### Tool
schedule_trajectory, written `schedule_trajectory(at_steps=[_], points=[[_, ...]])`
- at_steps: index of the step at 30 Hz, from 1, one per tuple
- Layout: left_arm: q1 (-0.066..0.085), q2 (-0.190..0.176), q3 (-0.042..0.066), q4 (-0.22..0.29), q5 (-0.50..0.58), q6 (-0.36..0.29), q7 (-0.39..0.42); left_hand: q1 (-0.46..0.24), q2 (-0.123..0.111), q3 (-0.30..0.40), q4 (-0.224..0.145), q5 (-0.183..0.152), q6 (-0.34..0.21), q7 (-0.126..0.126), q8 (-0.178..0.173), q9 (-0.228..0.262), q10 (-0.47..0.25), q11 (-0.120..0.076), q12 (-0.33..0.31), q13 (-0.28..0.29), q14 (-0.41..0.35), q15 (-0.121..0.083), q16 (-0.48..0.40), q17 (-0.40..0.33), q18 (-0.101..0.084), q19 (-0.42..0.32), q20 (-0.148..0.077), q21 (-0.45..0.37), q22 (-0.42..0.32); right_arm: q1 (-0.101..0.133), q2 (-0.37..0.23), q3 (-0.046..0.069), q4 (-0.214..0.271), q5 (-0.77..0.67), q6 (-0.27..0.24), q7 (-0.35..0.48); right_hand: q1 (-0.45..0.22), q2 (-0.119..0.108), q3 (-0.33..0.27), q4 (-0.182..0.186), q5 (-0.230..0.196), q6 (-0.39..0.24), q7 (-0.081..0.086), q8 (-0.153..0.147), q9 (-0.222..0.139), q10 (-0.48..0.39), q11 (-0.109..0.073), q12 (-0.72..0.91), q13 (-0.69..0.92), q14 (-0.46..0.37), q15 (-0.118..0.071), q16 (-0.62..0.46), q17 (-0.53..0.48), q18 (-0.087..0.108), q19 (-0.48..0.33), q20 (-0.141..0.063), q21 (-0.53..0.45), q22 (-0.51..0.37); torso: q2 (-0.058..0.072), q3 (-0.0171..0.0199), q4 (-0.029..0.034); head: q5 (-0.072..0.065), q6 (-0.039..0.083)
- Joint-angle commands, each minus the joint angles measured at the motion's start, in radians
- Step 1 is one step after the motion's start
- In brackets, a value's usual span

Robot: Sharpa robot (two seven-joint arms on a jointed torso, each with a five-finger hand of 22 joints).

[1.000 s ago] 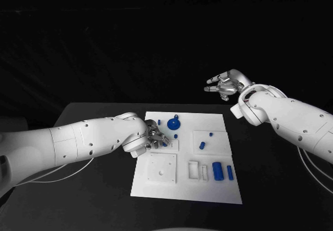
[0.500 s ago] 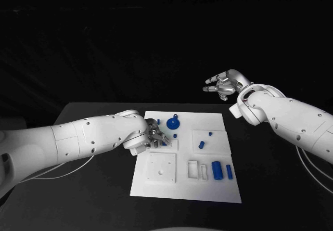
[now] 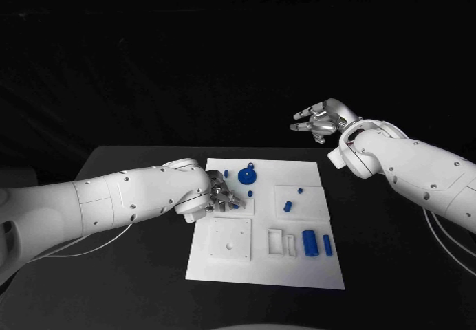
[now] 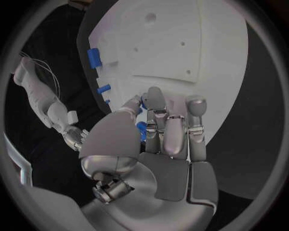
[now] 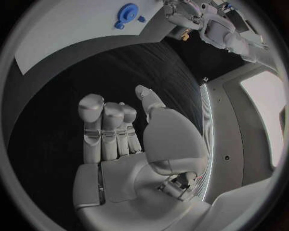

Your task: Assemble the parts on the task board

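Observation:
The white task board lies in the middle of the black table. My left hand hovers low over its left edge, and in the left wrist view the left hand pinches a small blue part between thumb and fingers. A round blue part sits near the board's far edge, small blue pegs stand mid-board, and two blue cylinders lie at the right. My right hand is raised beyond the board's far right corner, fingers apart and holding nothing; the right hand also shows in its own wrist view.
A raised white square with a hole and white slotted blocks sit on the board's near half. Bare black table lies left and right of the board. The right wrist view shows the board and the round blue part.
My left hand has drawn back very slightly toward the board's left edge, still pinching the blue part. The right arm has not moved.

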Motion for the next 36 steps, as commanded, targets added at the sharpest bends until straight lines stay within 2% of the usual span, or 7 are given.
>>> schedule_trajectory(at_steps=[1,12,20,26,29,32,36], points=[[-0.006,-0.001,-0.004,-0.002,-0.024,0.008,-0.021,0.007,-0.028,0.008,0.042,-0.021,0.009,0.003,0.004,-0.001,0.050,-0.005,-0.005,-0.001,-0.001,-0.002,-0.003,-0.001,-0.016,-0.001,-0.009,-0.005,0.047,-0.001,-0.001,0.000,0.002,-0.008,0.011,0.003,-0.014,0.001,0.005,0.000,0.003,0.007,0.002,-0.003,-0.002,-0.007,0.002,-0.006,-0.001,-0.003,-0.001,-0.003,-0.001,0.010,0.024,0.003,-0.005,0.088,0.000,-0.0007,-0.0003,-0.001,0.000],[-0.006,-0.014,-0.004,0.004,-0.036,0.008,-0.017,0.031,-0.082,0.005,0.120,-0.058,0.017,0.004,0.004,0.003,0.050,-0.005,-0.004,-0.003,-0.002,-0.003,-0.005,-0.001,-0.022,0.000,-0.015,-0.015,0.048,-0.003,-0.005,0.000,0.003,-0.008,0.009,0.003,-0.014,0.001,0.003,0.000,0.003,0.006,0.002,-0.003,-0.002,-0.008,0.002,-0.009,-0.003,-0.003,-0.001,-0.005,-0.002,0.010,0.024,0.003,-0.007,0.088,0.000,-0.0008,0.0001,-0.003,0.000],[-0.006,-0.031,-0.003,0.017,-0.060,0.008,-0.017,-0.006,-0.123,-0.012,0.180,-0.150,0.021,0.006,0.004,0.005,0.050,-0.005,-0.005,-0.005,-0.002,-0.005,-0.005,0.001,-0.024,0.001,-0.020,-0.016,0.048,-0.008,-0.007,0.000,0.004,-0.008,0.008,0.004,-0.014,0.001,0.003,0.000,0.003,0.006,0.002,-0.003,-0.002,-0.008,0.002,-0.009,-0.003,-0.003,-0.001,-0.005,-0.002,0.010,0.024,0.003,-0.007,0.088,0.000,-0.0010,-0.0001,-0.007,0.001],[-0.001,-0.041,0.000,0.029,-0.063,0.007,-0.015,-0.052,-0.143,-0.033,0.187,-0.151,0.019,0.005,0.003,0.004,0.050,-0.007,-0.004,-0.010,-0.003,-0.008,-0.004,0.002,-0.030,0.001,-0.028,-0.016,0.048,-0.013,-0.006,0.000,0.004,-0.008,0.008,0.005,-0.014,0.001,0.003,0.000,0.003,0.006,0.002,-0.003,-0.002,-0.008,0.002,-0.009,-0.003,-0.003,-0.001,-0.005,-0.002,0.010,0.024,0.003,-0.007,0.088,0.000,0.0005,-0.0004,-0.006,0.002],[0.005,-0.048,0.004,0.035,-0.050,0.006,-0.014,-0.072,-0.136,-0.143,0.191,-0.151,0.014,0.006,0.003,0.001,0.050,-0.007,-0.005,-0.014,-0.004,-0.008,-0.006,0.000,-0.034,0.000,-0.033,-0.020,0.046,-0.015,-0.006,0.000,0.002,-0.008,0.008,0.005,-0.014,0.002,0.001,0.001,0.002,0.004,0.002,-0.003,-0.001,-0.009,0.002,-0.009,-0.003,-0.003,-0.001,-0.005,-0.002,0.011,0.024,0.003,-0.008,0.088,0.000,0.0011,-0.0005,-0.004,0.005],[0.011,-0.052,0.007,0.038,-0.044,0.006,-0.013,-0.084,-0.140,-0.157,0.191,-0.151,0.011,0.007,0.002,-0.001,0.050,-0.007,-0.007,-0.016,-0.005,-0.009,-0.008,-0.003,-0.036,-0.001,-0.037,-0.023,0.046,-0.016,-0.006,0.000,0.002,-0.007,0.007,0.005,-0.014,0.002,0.001,0.001,0.002,0.004,0.002,-0.003,-0.001,-0.009,0.002,-0.009,-0.003,-0.003,-0.001,-0.005,-0.002,0.011,0.024,0.003,-0.008,0.088,-0.001,0.0011,-0.0005,-0.004,0.007],[0.019,-0.057,0.024,0.038,-0.026,0.007,-0.010,-0.089,-0.142,-0.179,0.191,-0.151,-0.007,0.012,0.001,-0.033,0.049,-0.005,-0.016,-0.025,-0.007,-0.012,-0.020,-0.016,-0.050,-0.006,-0.053,-0.040,0.041,-0.018,-0.007,0.000,0.001,-0.007,0.008,0.005,-0.014,0.002,0.001,0.001,0.002,0.004,0.002,-0.003,-0.001,-0.009,0.002,-0.009,-0.003,-0.003,-0.001,-0.005,-0.002,0.011,0.024,0.003,-0.008,0.088,0.000,0.0004,-0.0010,-0.003,0.009]])
